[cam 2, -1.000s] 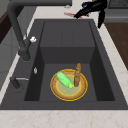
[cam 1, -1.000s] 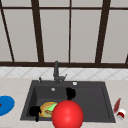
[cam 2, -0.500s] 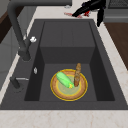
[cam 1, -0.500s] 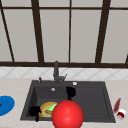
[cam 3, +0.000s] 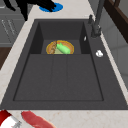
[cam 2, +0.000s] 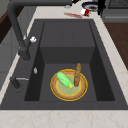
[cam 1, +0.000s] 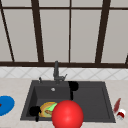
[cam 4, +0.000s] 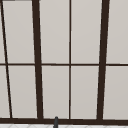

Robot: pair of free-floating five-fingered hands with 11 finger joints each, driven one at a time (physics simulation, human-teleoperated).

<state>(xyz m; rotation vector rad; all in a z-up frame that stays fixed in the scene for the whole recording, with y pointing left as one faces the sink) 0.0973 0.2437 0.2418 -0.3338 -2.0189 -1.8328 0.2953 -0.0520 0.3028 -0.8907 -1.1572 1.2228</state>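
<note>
A yellow-rimmed plate (cam 2: pixel 69 96) lies on the floor of the dark sink (cam 2: pixel 67 35), at its left end. On the plate are a green cucumber (cam 2: pixel 64 79) and a brown stick-shaped piece (cam 2: pixel 77 75). My left hand (cam 1: pixel 35 110) hovers at the sink's front left corner, close to the plate (cam 1: pixel 44 110). In the right side view this left hand (cam 3: pixel 25 5) floats beside the blue dish (cam 3: pixel 57 8) with straight fingers (cam 3: pixel 47 5), holding nothing. My right hand (cam 1: pixel 73 86) hangs over the middle of the sink below the faucet (cam 1: pixel 56 72).
A large red ball (cam 1: pixel 67 115) stands low in the front view, covering part of the sink's front rim. A blue dish (cam 1: pixel 5 105) lies on the left counter. A flat piece of raw red meat or fish and a red-white cup (cam 1: pixel 121 114) lie on the right counter. A window runs behind.
In the left side view the black hand at the far end has drawn back toward the top edge. The plate and its food have not moved.
</note>
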